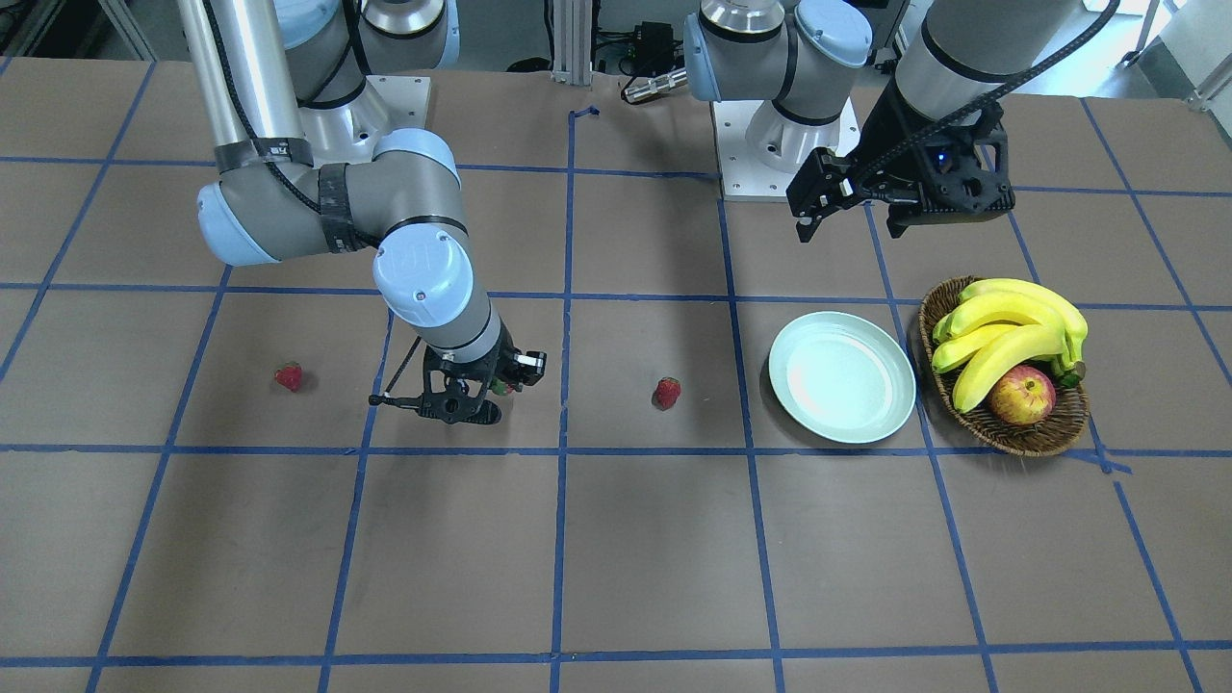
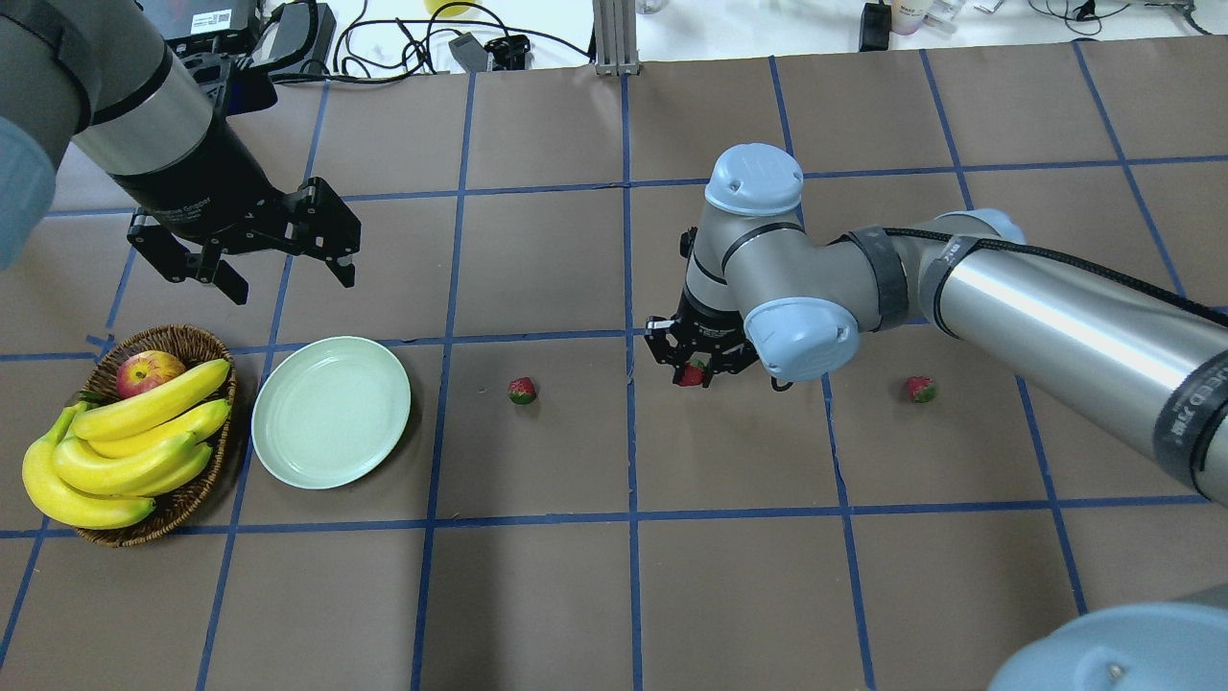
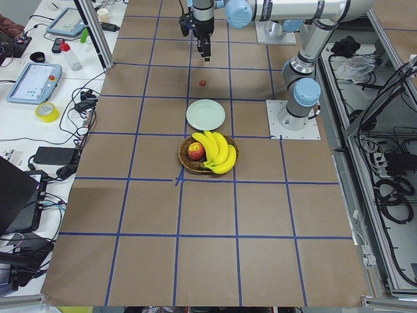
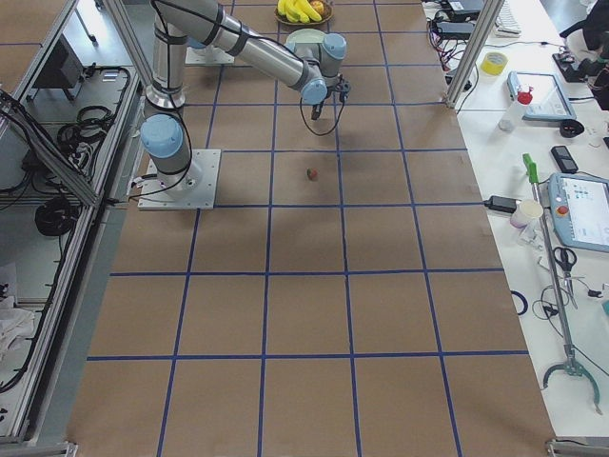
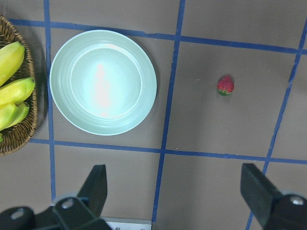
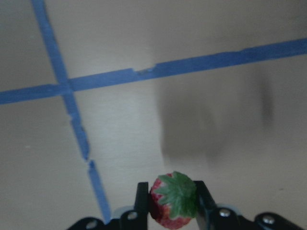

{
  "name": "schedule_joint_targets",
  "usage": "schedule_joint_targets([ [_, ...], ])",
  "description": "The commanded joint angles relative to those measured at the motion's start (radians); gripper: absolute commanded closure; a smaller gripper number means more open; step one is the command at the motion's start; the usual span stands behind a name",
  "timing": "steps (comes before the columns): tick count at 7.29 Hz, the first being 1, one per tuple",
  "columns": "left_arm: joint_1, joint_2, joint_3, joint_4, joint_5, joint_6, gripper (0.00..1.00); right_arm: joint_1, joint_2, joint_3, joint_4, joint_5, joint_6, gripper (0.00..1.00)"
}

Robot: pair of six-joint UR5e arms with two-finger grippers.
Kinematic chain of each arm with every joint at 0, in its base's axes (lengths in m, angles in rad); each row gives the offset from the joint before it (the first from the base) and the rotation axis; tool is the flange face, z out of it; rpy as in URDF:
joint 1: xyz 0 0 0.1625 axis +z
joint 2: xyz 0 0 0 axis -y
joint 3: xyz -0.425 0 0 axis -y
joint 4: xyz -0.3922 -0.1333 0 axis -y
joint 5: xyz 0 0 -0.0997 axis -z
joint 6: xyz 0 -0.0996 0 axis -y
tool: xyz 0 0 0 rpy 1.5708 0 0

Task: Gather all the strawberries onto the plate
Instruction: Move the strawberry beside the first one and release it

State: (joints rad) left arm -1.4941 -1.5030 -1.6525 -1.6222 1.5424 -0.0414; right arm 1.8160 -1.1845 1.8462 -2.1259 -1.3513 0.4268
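My right gripper (image 2: 693,372) is shut on a strawberry (image 6: 171,201) and holds it low over the table; the berry also shows between the fingers in the overhead view (image 2: 692,374). A second strawberry (image 2: 522,391) lies on the table between that gripper and the pale mint-green plate (image 2: 331,412). A third strawberry (image 2: 921,389) lies further right. The plate has nothing in it. My left gripper (image 2: 278,274) is open and empty, high above the table behind the plate. Its wrist view shows the plate (image 5: 103,81) and one strawberry (image 5: 225,85).
A wicker basket (image 2: 187,338) with bananas (image 2: 125,446) and an apple (image 2: 147,370) stands just left of the plate. Blue tape lines grid the brown table. Cables and devices lie along the far edge.
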Motion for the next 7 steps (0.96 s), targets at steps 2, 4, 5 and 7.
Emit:
schedule_joint_targets([
  [2,0.002,0.0,-0.001,0.001,0.001,0.0,0.0,0.092,0.048,-0.053,-0.04,0.225,0.223,0.99],
  [4,0.002,0.0,-0.001,0.001,0.001,0.0,0.0,0.163,0.126,-0.079,-0.112,0.247,0.225,0.93],
  [5,0.002,0.0,-0.001,-0.001,0.001,0.0,0.0,0.17,0.132,-0.096,-0.112,0.247,0.225,0.82],
  [7,0.0,0.0,-0.001,-0.001,0.001,0.0,0.0,0.175,0.137,-0.099,-0.111,0.233,0.215,0.0],
])
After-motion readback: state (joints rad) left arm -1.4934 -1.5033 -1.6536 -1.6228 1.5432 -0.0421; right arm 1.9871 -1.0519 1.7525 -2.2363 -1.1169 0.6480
